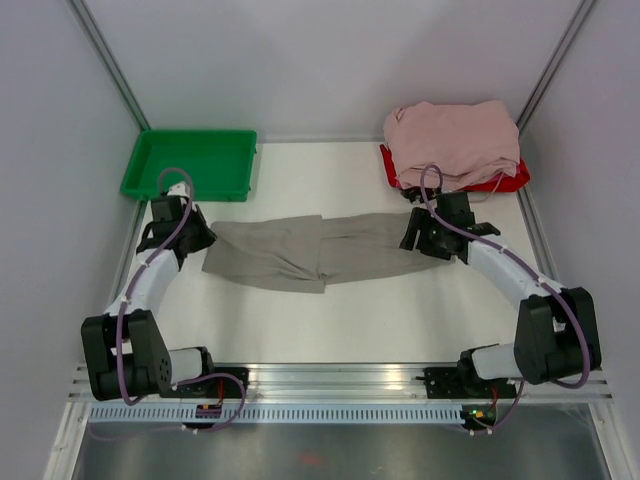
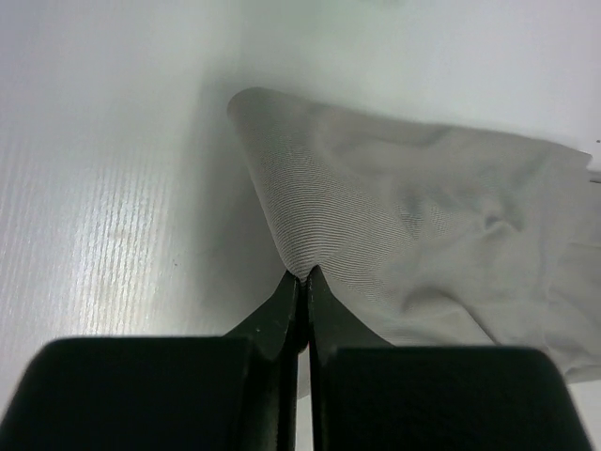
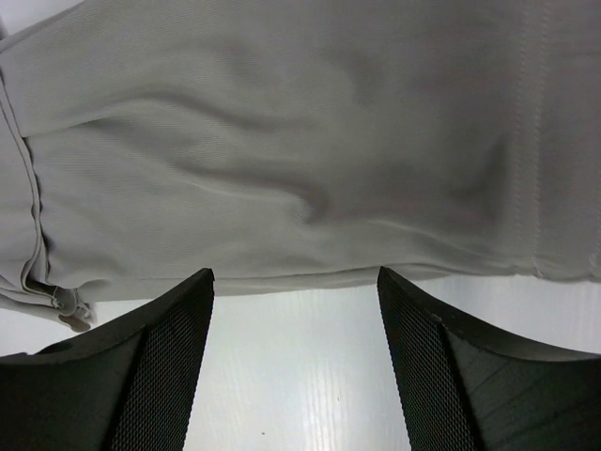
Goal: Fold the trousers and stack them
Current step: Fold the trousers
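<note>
**Left claw pinching one end, right claw wide open at the other**

Left claw is clenched on a tented bit of the long grey-beige soft fabric trousers, at their left end. They lie on the white table, long axis running left-right between the arms. Right claw gapes empty just beside the right end's edge, maybe brushing it, can't really tell.

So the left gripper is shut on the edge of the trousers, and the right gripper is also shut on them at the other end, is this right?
Not quite. The left gripper is shut on the edge of the trousers, but the right gripper is open. In the right wrist view its fingers stand wide apart at the fabric's edge, with bare table between them, and they hold nothing.
</note>
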`<state>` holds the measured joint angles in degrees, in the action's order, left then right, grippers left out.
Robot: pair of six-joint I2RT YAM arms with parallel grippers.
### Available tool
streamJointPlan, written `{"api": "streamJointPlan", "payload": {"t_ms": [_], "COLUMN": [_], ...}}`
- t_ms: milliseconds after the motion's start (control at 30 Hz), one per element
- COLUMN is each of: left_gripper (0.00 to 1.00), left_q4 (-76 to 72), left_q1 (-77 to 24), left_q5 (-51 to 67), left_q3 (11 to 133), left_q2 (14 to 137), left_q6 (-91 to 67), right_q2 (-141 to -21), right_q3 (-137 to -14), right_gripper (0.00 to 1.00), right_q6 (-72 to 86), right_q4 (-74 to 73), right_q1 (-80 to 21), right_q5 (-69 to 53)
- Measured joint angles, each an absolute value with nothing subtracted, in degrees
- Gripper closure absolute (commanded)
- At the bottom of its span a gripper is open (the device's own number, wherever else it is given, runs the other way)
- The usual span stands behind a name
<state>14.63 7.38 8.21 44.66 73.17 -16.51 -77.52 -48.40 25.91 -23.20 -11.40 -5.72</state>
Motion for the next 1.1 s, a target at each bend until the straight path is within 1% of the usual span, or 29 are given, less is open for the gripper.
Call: {"api": "streamJointPlan", "payload": {"t_ms": [100, 133, 233, 300, 400, 500, 600, 733, 900, 1000, 1100], "left_gripper": [0.98, 0.98, 0.98, 0.98, 0.98, 0.98, 0.98, 0.98, 0.98, 0.98, 0.98], "left_q4": [16.1, 17.0, 19.4, 20.6, 22.0, 23.4, 24.9, 28.3, 31.6, 32.8, 33.0], "left_q1": [7.4, 7.3, 6.7, 5.1, -1.3, -11.1, -20.4, -29.3, -38.5, -43.6, -47.4], "left_q5": [10.7, 11.3, 12.6, 12.5, 10.4, 7.1, 2.0, -5.2, -13.3, -16.0, -17.2], "left_q3": [46.8, 48.1, 52.4, 56.0, 61.7, 67.9, 74.0, 84.0, 98.1, 106.5, 111.8], "left_q2": [73.1, 73.1, 72.9, 72.5, 72.4, 74.5, 79.4, 89.8, 103.5, 110.9, 115.8], "left_q6": [-15.9, -15.7, -15.6, -15.6, -15.6, -16.1, -18.2, -22.0, -25.6, -27.6, -29.6], "right_q2": [-81.7, -82.6, -84.5, -84.7, -84.7, -84.8, -84.8, -84.7, -84.0, -83.3, -83.2], "right_q3": [-51.3, -52.1, -55.0, -56.7, -59.4, -62.8, -65.9, -66.2, -64.8, -63.4, -63.1], "right_gripper": [0.20, 0.14, 0.11, 0.10, 0.09, 0.06, 0.05, 0.03, 0.02, 0.02, 0.02], "right_q6": [25.9, 26.0, 26.5, 27.2, 28.3, 28.3, 27.7, 27.5, 27.8, 28.2, 28.8], "right_q4": [-22.5, -22.2, -21.3, -21.1, -20.9, -22.0, -23.2, -24.6, -26.2, -26.9, -27.7], "right_q1": [-12.6, -12.8, -13.0, -11.4, -5.8, 0.5, 4.8, 7.6, 10.0, 10.5, 10.5], "right_q5": [-6.3, -6.4, -6.6, -7.3, -9.9, -11.3, -11.2, -11.1, -11.7, -11.0, -9.9]}}
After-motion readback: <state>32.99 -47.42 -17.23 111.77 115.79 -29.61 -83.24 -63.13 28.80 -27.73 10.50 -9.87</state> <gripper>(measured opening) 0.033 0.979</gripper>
